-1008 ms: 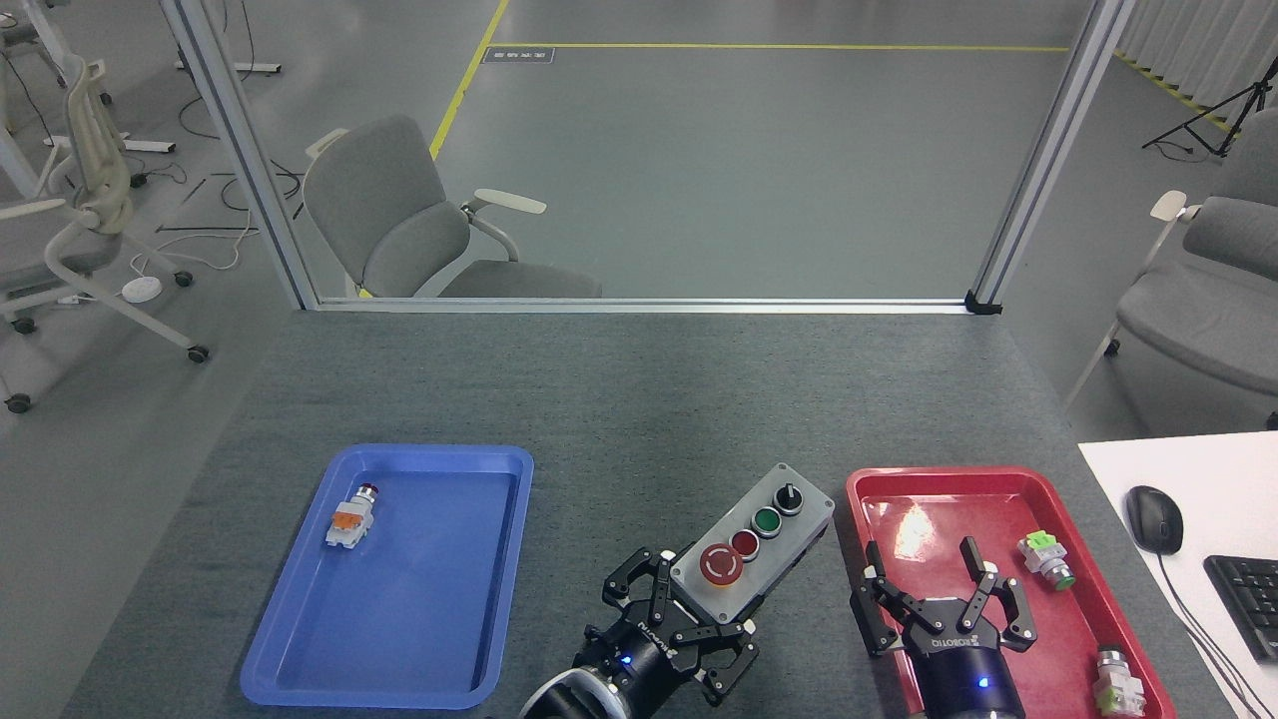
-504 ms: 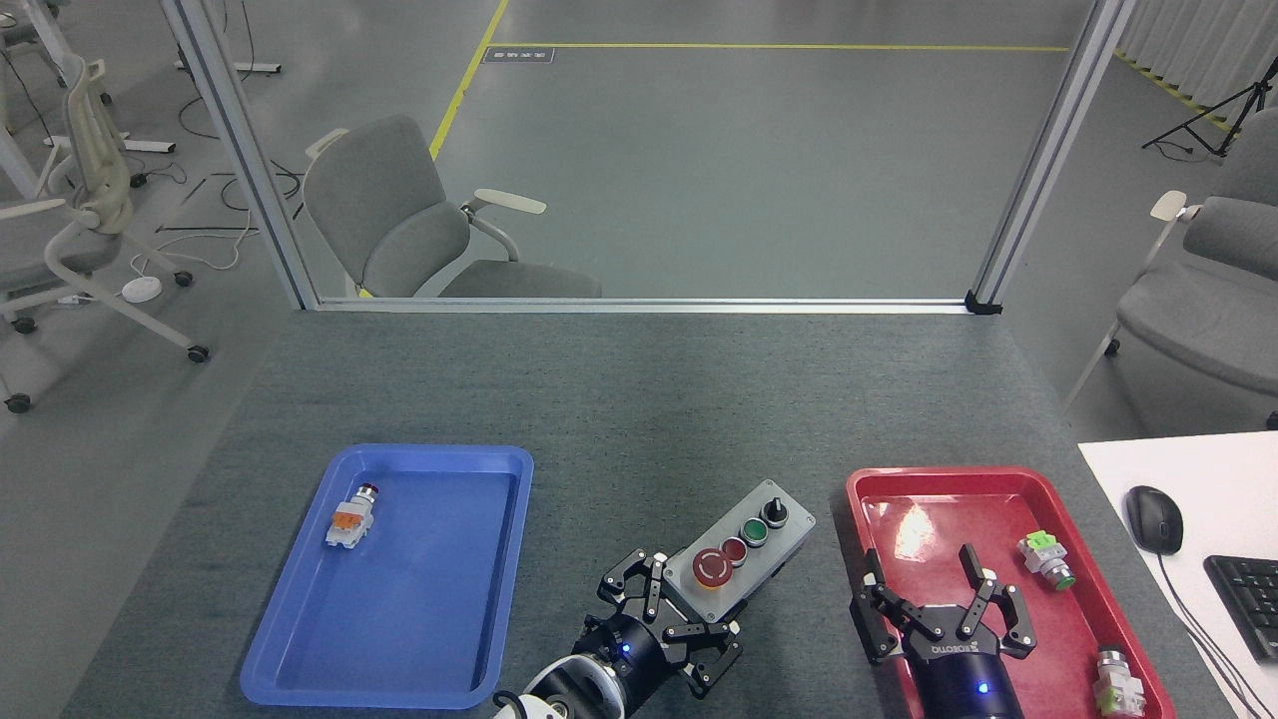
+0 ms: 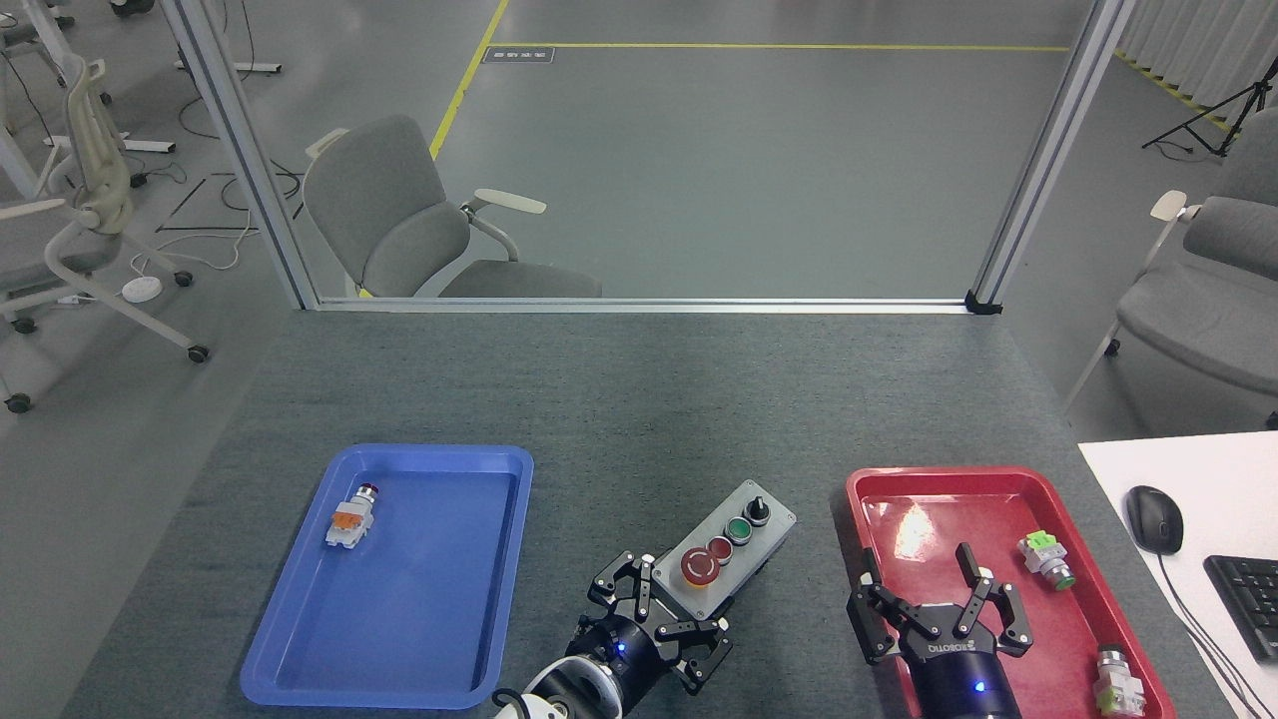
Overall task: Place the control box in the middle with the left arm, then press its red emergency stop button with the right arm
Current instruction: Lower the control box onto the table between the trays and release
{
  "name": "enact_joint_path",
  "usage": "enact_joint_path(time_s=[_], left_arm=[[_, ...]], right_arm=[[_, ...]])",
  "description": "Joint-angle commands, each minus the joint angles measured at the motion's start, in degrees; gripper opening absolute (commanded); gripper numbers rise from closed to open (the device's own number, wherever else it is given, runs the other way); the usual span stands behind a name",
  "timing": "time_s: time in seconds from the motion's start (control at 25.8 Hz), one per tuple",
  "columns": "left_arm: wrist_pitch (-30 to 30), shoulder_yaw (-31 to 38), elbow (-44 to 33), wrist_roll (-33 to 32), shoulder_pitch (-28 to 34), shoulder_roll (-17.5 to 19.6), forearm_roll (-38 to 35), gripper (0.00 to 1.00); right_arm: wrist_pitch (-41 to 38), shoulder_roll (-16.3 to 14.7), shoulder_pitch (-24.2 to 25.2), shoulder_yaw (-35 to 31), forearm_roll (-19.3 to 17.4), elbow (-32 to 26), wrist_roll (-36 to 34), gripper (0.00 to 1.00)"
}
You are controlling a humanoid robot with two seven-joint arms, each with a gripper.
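1. Since the earlier frames our control box (image 3: pixel 721 550) has shifted left, away from the red tray (image 3: pixel 998 489).
2. Head view: our left gripper (image 3: pixel 667 611) clamps its near end over the bench (image 3: pixel 639 399), between both trays.
3. Our right gripper (image 3: pixel 934 597) hovers spread above the red tray.

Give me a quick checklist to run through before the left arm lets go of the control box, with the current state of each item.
1. Left gripper clamped on the near end of the control box: ok.
2. Box between the blue tray and the red tray, on the bare tabletop: ok.
3. Box resting flat on the tabletop: cannot tell.
4. Red emergency stop button facing up and uncovered: ok.
5. Right gripper open, holding nothing: ok.
6. Right gripper over the button: not ok, it is above the red tray.
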Motion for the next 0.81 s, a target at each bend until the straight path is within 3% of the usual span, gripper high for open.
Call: enact_joint_path(time_s=[0.0,0.16,0.27,0.39,0.58,0.78], left_arm=[[1.2,0.0,0.1,0.5,0.0,0.0,-0.1,0.28],[1.3,0.0,0.1,0.5,0.0,0.0,-0.1,0.47],[1.3,0.0,0.1,0.5,0.0,0.1,0.1,0.49],[1.9,0.0,0.1,0.5,0.0,0.0,0.1,0.66],[3.2,0.0,0.1,0.5,0.0,-0.1,0.2,0.77],[3.4,0.0,0.3,0.5,0.0,-0.1,0.4,0.95]], right_arm=[[0.0,0.1,-0.1,0.3,0.0,0.0,0.0,0.98],[0.0,0.1,-0.1,0.5,0.0,0.0,0.0,0.98],[0.0,0.1,-0.2,0.7,0.0,0.0,0.0,0.98],[0.0,0.2,-0.2,1.2,0.0,0.0,0.0,0.96],[0.0,0.5,-0.5,1.8,0.1,0.0,0.1,0.96],[0.0,0.6,-0.6,1.8,0.1,0.0,0.1,0.96]])
